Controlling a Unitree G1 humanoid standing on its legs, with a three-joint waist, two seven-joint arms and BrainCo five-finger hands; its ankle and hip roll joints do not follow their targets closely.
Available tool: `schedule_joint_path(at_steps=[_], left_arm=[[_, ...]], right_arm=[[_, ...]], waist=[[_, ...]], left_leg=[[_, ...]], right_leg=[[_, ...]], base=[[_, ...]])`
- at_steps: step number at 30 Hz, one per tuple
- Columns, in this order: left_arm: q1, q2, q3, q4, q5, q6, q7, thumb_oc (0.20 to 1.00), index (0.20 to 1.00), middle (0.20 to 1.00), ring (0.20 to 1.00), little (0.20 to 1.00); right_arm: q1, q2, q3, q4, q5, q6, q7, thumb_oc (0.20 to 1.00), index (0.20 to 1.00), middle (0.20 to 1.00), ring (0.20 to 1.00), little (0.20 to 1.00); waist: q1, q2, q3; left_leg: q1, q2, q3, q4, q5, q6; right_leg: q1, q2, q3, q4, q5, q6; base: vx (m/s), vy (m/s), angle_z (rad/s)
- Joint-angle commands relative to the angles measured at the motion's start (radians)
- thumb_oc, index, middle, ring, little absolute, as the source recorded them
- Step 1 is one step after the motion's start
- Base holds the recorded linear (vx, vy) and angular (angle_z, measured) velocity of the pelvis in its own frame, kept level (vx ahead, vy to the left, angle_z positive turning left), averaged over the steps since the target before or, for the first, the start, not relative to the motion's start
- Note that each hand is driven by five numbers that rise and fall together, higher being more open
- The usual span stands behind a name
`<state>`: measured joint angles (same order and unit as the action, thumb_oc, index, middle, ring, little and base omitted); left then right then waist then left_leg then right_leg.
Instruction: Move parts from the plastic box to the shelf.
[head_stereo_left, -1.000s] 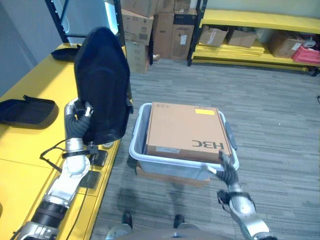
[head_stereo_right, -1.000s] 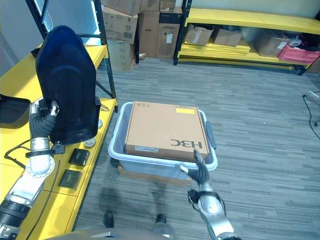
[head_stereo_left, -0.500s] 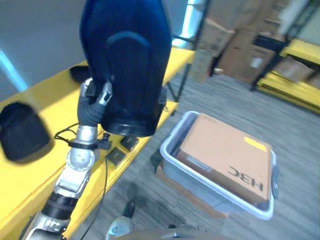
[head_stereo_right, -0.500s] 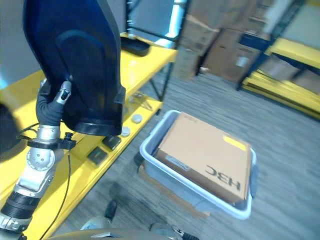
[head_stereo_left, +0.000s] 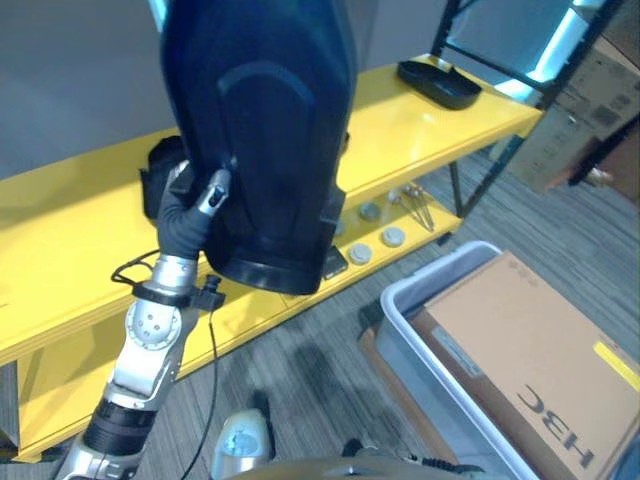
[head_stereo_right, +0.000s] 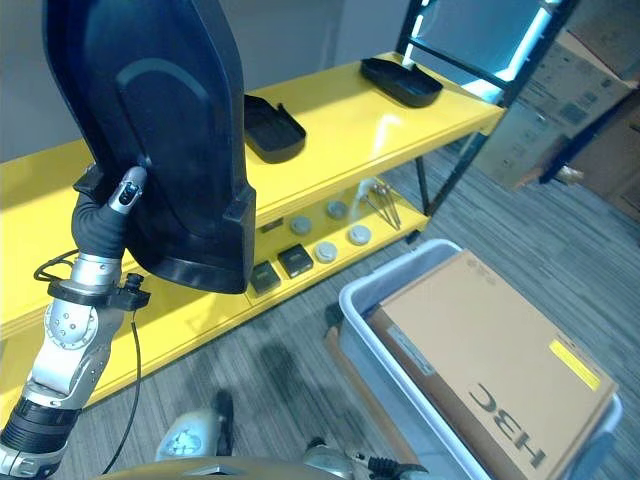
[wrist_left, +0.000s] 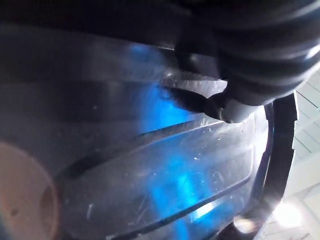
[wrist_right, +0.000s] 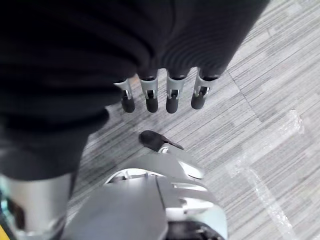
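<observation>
A large black moulded plastic part (head_stereo_left: 265, 130) stands upright in the air in front of the yellow shelf (head_stereo_left: 420, 120). My left hand (head_stereo_left: 192, 205) grips its left edge from behind, fingers curled round it. In the left wrist view the part's glossy dark surface (wrist_left: 150, 150) lies right against the hand. The grey plastic box (head_stereo_left: 400, 310) sits on the floor at lower right, with a flat cardboard carton (head_stereo_left: 540, 360) lying in it. My right hand (wrist_right: 160, 95) hangs over the grey carpet, fingers relaxed and holding nothing.
Two shallow black trays (head_stereo_right: 402, 80) (head_stereo_right: 270, 128) rest on the shelf's top board. Its lower board carries round discs (head_stereo_right: 325, 250) and small dark blocks (head_stereo_right: 295, 260). A black rack post (head_stereo_right: 455, 120) rises at the shelf's right end.
The camera has swung left toward the shelf, so the box has slid to the lower right. The left hand still holds the part raised. The right hand has dropped to the bottom edge of the eye views.
</observation>
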<state>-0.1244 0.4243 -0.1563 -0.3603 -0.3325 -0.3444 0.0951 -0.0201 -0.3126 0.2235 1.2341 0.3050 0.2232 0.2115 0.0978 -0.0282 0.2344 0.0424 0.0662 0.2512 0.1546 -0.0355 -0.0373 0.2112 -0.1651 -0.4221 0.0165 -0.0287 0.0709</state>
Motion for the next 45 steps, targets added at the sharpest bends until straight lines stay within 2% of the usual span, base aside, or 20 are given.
schedule_joint_path(at_steps=[1, 5, 9, 10, 12, 13, 15, 17, 20, 25, 27, 29, 30, 32, 35, 36, 37, 40, 43, 45], left_arm=[[-0.050, 0.015, 0.075, -0.039, 0.026, -0.016, -0.014, 0.200, 0.200, 0.200, 0.200, 0.200], [-0.031, 0.036, 0.063, -0.040, -0.018, -0.014, -0.041, 0.200, 0.200, 0.200, 0.200, 0.200], [-0.023, 0.054, 0.064, -0.044, -0.031, -0.028, -0.060, 0.200, 0.200, 0.200, 0.200, 0.200], [-0.025, 0.062, 0.067, -0.047, -0.023, -0.027, -0.060, 0.200, 0.200, 0.200, 0.200, 0.200], [-0.044, 0.079, 0.060, -0.037, -0.028, -0.021, -0.050, 0.200, 0.200, 0.200, 0.200, 0.200], [-0.048, 0.077, 0.056, -0.034, -0.031, -0.023, -0.058, 0.200, 0.200, 0.200, 0.200, 0.200], [-0.065, 0.082, 0.033, -0.018, -0.025, -0.033, -0.055, 0.200, 0.200, 0.200, 0.200, 0.200], [-0.094, 0.084, -0.002, 0.006, -0.029, -0.046, -0.041, 0.200, 0.200, 0.200, 0.200, 0.200], [-0.118, 0.073, -0.024, 0.015, -0.028, -0.038, -0.009, 0.200, 0.200, 0.200, 0.200, 0.200], [-0.081, 0.062, -0.001, 0.009, -0.040, 0.002, 0.028, 0.200, 0.200, 0.200, 0.200, 0.200], [-0.080, 0.056, -0.012, 0.019, -0.059, 0.005, -0.016, 0.200, 0.200, 0.200, 0.200, 0.200], [-0.074, 0.051, -0.026, 0.023, -0.028, 0.010, -0.027, 0.200, 0.200, 0.200, 0.200, 0.200], [-0.067, 0.053, -0.036, 0.027, -0.005, 0.007, -0.015, 0.200, 0.200, 0.200, 0.200, 0.200], [-0.060, 0.057, -0.041, 0.033, 0.003, 0.000, 0.001, 0.200, 0.200, 0.200, 0.200, 0.200], [-0.031, 0.072, -0.038, 0.031, 0.015, -0.012, 0.039, 0.200, 0.200, 0.200, 0.200, 0.200], [-0.027, 0.073, -0.034, 0.039, 0.017, -0.017, 0.036, 0.200, 0.200, 0.200, 0.200, 0.200], [-0.028, 0.076, -0.033, 0.048, 0.025, -0.022, 0.040, 0.200, 0.200, 0.200, 0.200, 0.200], [-0.034, 0.090, -0.035, 0.082, 0.013, -0.045, 0.032, 0.200, 0.200, 0.200, 0.200, 0.200], [-0.077, 0.123, -0.077, 0.118, -0.008, -0.020, -0.001, 0.200, 0.200, 0.200, 0.200, 0.200], [-0.112, 0.141, -0.090, 0.129, 0.006, -0.002, 0.009, 0.200, 0.200, 0.200, 0.200, 0.200]], right_arm=[[-0.045, 0.028, 0.024, 0.064, -0.093, 0.038, 0.048, 1.000, 1.000, 1.000, 1.000, 1.000], [-0.043, 0.042, 0.037, 0.065, -0.122, 0.027, 0.032, 1.000, 1.000, 1.000, 1.000, 1.000], [-0.051, 0.051, 0.043, 0.052, -0.089, 0.009, 0.017, 1.000, 1.000, 1.000, 1.000, 1.000], [-0.057, 0.055, 0.043, 0.040, -0.094, 0.007, 0.006, 1.000, 1.000, 1.000, 1.000, 1.000], [-0.073, 0.053, 0.041, 0.031, -0.093, -0.007, -0.020, 1.000, 1.000, 1.000, 1.000, 1.000], [-0.079, 0.050, 0.039, 0.032, -0.085, -0.006, -0.020, 1.000, 1.000, 1.000, 1.000, 1.000], [-0.095, 0.046, 0.043, 0.031, -0.097, 0.000, -0.008, 1.000, 1.000, 1.000, 1.000, 1.000], [-0.093, 0.050, 0.054, 0.041, -0.100, -0.014, -0.003, 1.000, 1.000, 1.000, 1.000, 1.000], [-0.082, 0.055, 0.058, 0.068, -0.119, -0.027, 0.011, 1.000, 1.000, 1.000, 1.000, 1.000], [-0.078, 0.044, 0.088, 0.097, -0.235, -0.022, 0.030, 1.000, 1.000, 1.000, 1.000, 1.000], [-0.069, 0.031, 0.082, 0.101, -0.191, -0.010, 0.005, 1.000, 1.000, 1.000, 1.000, 1.000], [-0.072, 0.016, 0.056, 0.100, -0.096, 0.019, 0.001, 1.000, 1.000, 1.000, 1.000, 1.000], [-0.080, 0.009, 0.035, 0.094, -0.048, 0.080, 0.014, 1.000, 1.000, 1.000, 1.000, 1.000], [-0.087, 0.002, 0.023, 0.095, -0.066, 0.101, 0.026, 1.000, 1.000, 1.000, 1.000, 1.000], [-0.112, -0.050, 0.015, 0.139, -0.142, 0.134, 0.038, 1.000, 1.000, 1.000, 1.000, 1.000], [-0.116, -0.063, 0.001, 0.150, -0.119, 0.159, 0.019, 1.000, 1.000, 1.000, 1.000, 1.000], [-0.120, -0.070, -0.009, 0.153, -0.142, 0.171, 0.017, 1.000, 1.000, 1.000, 1.000, 1.000], [-0.131, -0.070, 0.018, 0.154, -0.400, 0.137, 0.052, 1.000, 1.000, 1.000, 1.000, 1.000], [-0.098, -0.041, 0.046, 0.135, -0.263, 0.224, -0.015, 1.000, 1.000, 1.000, 1.000, 1.000], [-0.081, -0.011, 0.035, 0.142, -0.249, 0.219, -0.064, 1.000, 1.000, 1.000, 1.000, 1.000]], waist=[[0.008, 0.001, -0.024], [0.004, 0.031, -0.043], [0.015, 0.046, -0.048], [0.017, 0.051, -0.047], [0.016, 0.061, -0.021], [0.009, 0.059, -0.015], [-0.027, 0.058, 0.000], [-0.065, 0.049, -0.005], [-0.105, 0.040, -0.020], [-0.075, 0.022, -0.041], [-0.067, 0.019, -0.033], [-0.072, 0.026, -0.034], [-0.076, 0.036, -0.038], [-0.076, 0.043, -0.040], [-0.059, 0.057, -0.034], [-0.058, 0.068, -0.027], [-0.060, 0.074, -0.023], [-0.055, 0.085, -0.022], [-0.049, 0.089, -0.012], [-0.048, 0.084, -0.011]], left_leg=[[0.037, -0.058, -0.013, -0.045, -0.104, 0.020], [0.094, -0.073, -0.032, -0.182, -0.053, 0.024], [0.103, -0.083, -0.062, -0.221, -0.042, 0.044], [0.101, -0.088, -0.063, -0.225, -0.039, 0.057], [0.079, -0.099, -0.089, -0.180, -0.059, 0.092], [0.079, -0.104, -0.103, -0.177, -0.062, 0.098], [0.072, -0.116, -0.159, -0.187, -0.045, 0.109], [0.083, -0.138, -0.225, -0.208, -0.044, 0.110], [0.103, -0.168, -0.315, -0.212, -0.060, 0.114], [0.075, -0.195, -0.302, -0.079, -0.112, 0.098], [0.033, -0.173, -0.221, -0.021, -0.107, 0.073], [0.036, -0.123, -0.134, -0.060, -0.084, 0.050], [0.052, -0.088, -0.097, -0.116, -0.050, 0.032], [0.070, -0.059, -0.085, -0.173, -0.012, 0.013], [0.008, 0.112, -0.098, -0.242, 0.140, -0.093], [-0.028, 0.162, -0.100, -0.242, 0.193, -0.115], [-0.039, 0.180, -0.112, -0.242, 0.204, -0.121], [-0.033, 0.172, -0.140, -0.241, 0.171, -0.107], [-0.023, 0.099, -0.156, -0.195, 0.107, -0.050], [0.000, 0.049, -0.145, -0.200, 0.077, -0.021]], right_leg=[[-0.019, 0.090, -0.013, -0.010, -0.057, -0.026], [-0.036, 0.086, -0.029, 0.027, -0.075, -0.019], [-0.064, 0.065, -0.039, 0.113, -0.108, -0.011], [-0.085, 0.048, -0.043, 0.176, -0.118, -0.005], [-0.188, -0.055, -0.005, 0.410, -0.039, 0.040], [-0.208, -0.052, 0.031, 0.428, -0.032, 0.043], [-0.257, 0.023, 0.115, 0.373, -0.001, 0.032], [-0.287, 0.094, 0.197, 0.255, 0.012, 0.028], [-0.322, 0.153, 0.301, 0.134, 0.063, 0.022], [-0.224, 0.150, 0.286, 0.042, 0.042, -0.019], [-0.164, 0.128, 0.235, 0.018, 0.033, -0.022], [-0.126, 0.113, 0.190, 0.006, 0.017, -0.020], [-0.111, 0.107, 0.171, -0.003, 0.013, -0.018], [-0.098, 0.103, 0.167, -0.016, 0.012, -0.016], [-0.050, 0.065, 0.192, -0.047, -0.004, -0.009], [-0.034, 0.052, 0.202, -0.036, -0.019, -0.006], [-0.027, 0.043, 0.213, -0.024, -0.029, -0.003], [-0.032, 0.001, 0.240, 0.023, -0.050, 0.022], [-0.044, -0.086, 0.218, 0.123, -0.030, 0.060], [-0.092, -0.157, 0.190, 0.193, 0.060, 0.079]], base=[[0.03, 0.260, 0.85], [0.04, 0.217, 0.63], [0.00, 0.168, 0.36], [0.00, 0.238, 0.16], [0.01, 0.296, 0.20], [-0.04, 0.154, 0.33], [-0.01, -0.011, 0.29], [0.09, -0.074, 0.77], [0.17, -0.103, 1.39], [0.16, -0.076, 0.80], [0.10, 0.056, 0.35], [0.11, 0.156, 0.65], [0.11, 0.169, 0.76], [0.13, 0.227, 0.74], [0.25, 0.524, 0.20], [0.29, 0.656, -0.01], [0.25, 0.628, 0.05], [0.21, 0.583, -0.18], [0.22, 0.521, -0.47], [0.15, 0.373, -0.31]])
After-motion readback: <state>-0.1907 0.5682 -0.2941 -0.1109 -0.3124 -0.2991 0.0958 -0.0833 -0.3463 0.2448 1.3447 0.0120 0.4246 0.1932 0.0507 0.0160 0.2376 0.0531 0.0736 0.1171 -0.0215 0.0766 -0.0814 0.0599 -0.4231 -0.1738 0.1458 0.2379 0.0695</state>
